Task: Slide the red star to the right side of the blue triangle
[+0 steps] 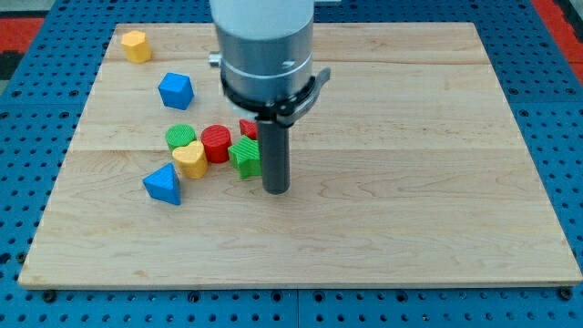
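Red star (248,128) half-hidden; blue triangle (164,183) lower-left.

One camera looked down at a steep angle from beyond the worktop's (410,228) lower frame edge, near enough that it filled the frame

The wooden board (410,137) carries eight blocks. Around the red cylinder (216,143): green cylinder (180,137) and yellow heart (189,158) left, green star (245,157) right, red star (248,128) upper right, blue triangle (163,183) lower left, blue cube (176,90) and yellow hexagon (136,46) farther upper left.
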You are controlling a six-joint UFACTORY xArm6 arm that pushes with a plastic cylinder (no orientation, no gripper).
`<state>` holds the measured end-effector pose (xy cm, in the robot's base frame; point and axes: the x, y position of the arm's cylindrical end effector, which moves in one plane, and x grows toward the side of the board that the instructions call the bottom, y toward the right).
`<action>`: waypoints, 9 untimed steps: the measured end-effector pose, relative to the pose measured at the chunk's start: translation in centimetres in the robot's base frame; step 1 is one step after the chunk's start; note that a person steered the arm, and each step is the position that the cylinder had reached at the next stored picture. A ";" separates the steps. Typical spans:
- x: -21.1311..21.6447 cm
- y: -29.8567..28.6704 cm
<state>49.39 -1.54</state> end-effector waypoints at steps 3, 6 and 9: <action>-1.4 -5.3; -8.1 4.7; -8.4 -3.1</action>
<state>40.98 -4.65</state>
